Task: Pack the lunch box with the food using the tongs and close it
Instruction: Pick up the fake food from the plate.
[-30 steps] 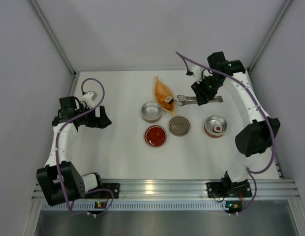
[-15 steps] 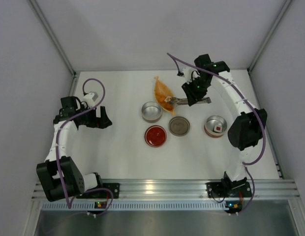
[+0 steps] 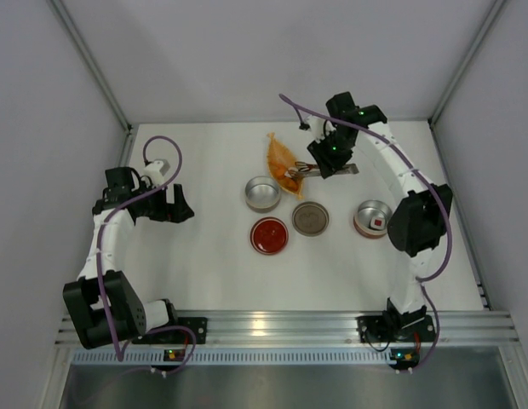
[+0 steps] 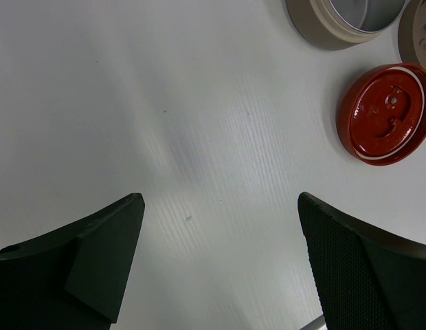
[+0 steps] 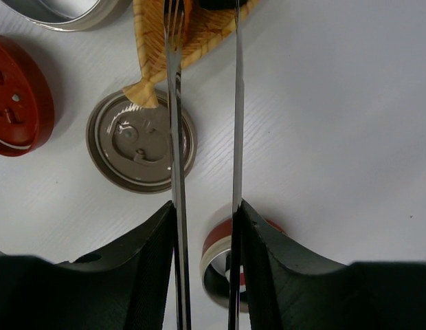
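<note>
My right gripper [image 3: 326, 162] is shut on the slim silver tongs [image 3: 303, 173], whose two arms [image 5: 175, 124] run forward between its fingers. The tong tips reach over the near end of the orange leaf-shaped dish [image 3: 280, 155], where a small piece of food [image 3: 290, 174] lies. A red-banded lunch box tin [image 3: 373, 218] to the right holds a white cube with a red top. An empty steel tin [image 3: 264, 193], a grey lid [image 3: 310, 219] and a red lid [image 3: 270, 235] sit mid-table. My left gripper [image 3: 180, 204] hangs open over bare table at the left.
In the right wrist view the grey lid [image 5: 134, 144] lies under the tongs and the red-banded tin [image 5: 216, 247] shows between the fingers. White walls and metal posts enclose the table on three sides. The left wrist view catches the red lid [image 4: 385, 113] ahead to the right.
My right arm has swung left with the tongs, bringing their tips from beside the dish onto its near end. The left arm has stayed put.
</note>
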Robot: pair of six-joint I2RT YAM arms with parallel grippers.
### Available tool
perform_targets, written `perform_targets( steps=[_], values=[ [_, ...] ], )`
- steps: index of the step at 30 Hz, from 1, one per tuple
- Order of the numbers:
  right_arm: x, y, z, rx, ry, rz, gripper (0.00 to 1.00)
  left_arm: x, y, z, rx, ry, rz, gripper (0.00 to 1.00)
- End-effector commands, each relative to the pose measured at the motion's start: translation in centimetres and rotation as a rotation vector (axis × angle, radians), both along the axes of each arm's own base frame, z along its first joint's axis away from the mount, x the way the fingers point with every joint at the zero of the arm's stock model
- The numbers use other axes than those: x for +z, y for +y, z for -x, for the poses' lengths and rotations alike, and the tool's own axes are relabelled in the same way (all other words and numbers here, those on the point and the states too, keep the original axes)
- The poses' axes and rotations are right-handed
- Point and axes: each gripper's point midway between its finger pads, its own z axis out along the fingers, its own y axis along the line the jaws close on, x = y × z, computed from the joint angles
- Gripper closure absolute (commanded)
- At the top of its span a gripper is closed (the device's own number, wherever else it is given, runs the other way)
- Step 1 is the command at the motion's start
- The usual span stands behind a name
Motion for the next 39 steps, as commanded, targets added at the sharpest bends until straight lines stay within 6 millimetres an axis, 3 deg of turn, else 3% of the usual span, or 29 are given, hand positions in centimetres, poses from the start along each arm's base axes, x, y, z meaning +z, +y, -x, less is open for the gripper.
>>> perform_targets(
  steps=[1,18,29,39],
  values=[
    [1.2,1.2,-1.7,0.03,-0.08,-0.008,0.6,1.5,0.0,-1.3,-0.02,-0.07,0.005,0.02],
    [0.2,1.4,-2.7,0.028,-0.099,0.03,0.55,1.0,0.2,-1.3,-0.013,-0.059,-0.001,0.02],
    [-0.7,3.1,-2.6,0.073,-0.101,0.062,0.55,0.9,0.2,-1.4,-0.011,-0.058,-0.001,0.02],
    [-1.8,2.8,-3.2,0.058,-0.095,0.1,0.58,0.5,0.3,-1.2,-0.008,-0.052,-0.011,0.02]
  ],
)
